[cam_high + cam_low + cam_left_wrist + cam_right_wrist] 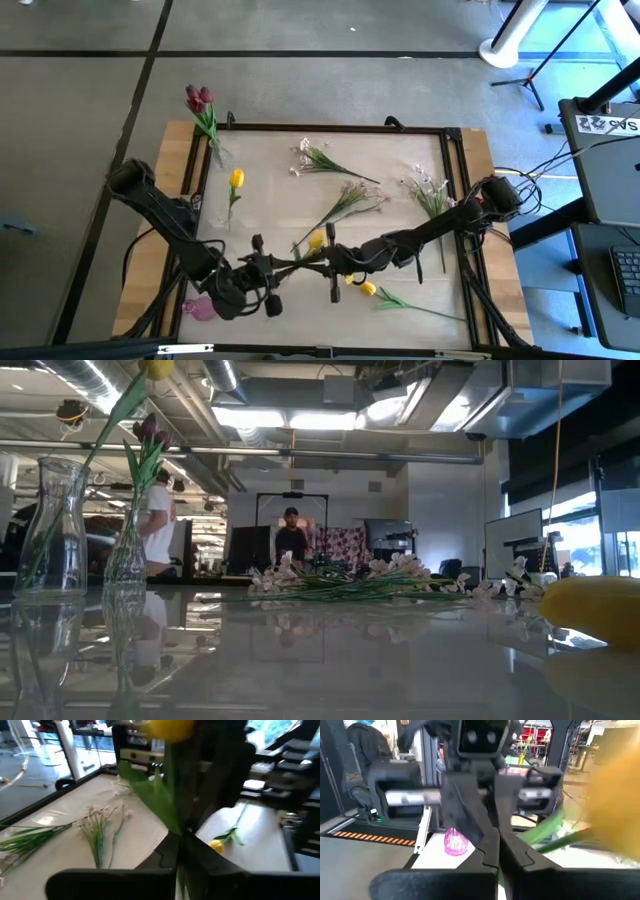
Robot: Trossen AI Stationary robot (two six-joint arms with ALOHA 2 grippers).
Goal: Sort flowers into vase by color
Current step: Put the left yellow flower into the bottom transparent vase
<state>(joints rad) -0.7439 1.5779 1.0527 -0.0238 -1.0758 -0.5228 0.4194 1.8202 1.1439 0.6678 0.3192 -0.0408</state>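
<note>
Both dark six-joint arms reach inward and meet well above the near middle of the desk. The left end effector [268, 268] and the right end effector [322, 264] face each other, fingertips nearly touching. Each has its two dark fingers pressed together.

Two people [290, 535] beyond the table [270, 200]

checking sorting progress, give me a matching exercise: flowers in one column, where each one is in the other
1 dark red artificial tulips
2 thin-stalked sprays of tiny white blossoms
3 yellow artificial tulip between the arms
4 yellow artificial tulip by the front edge

a lying alone on the table
b standing in a clear glass vase
c lying mid-table in loose bunches
d stalk in the left gripper, right gripper facing it

Pairs: 1-b, 2-c, 3-d, 4-a
</note>
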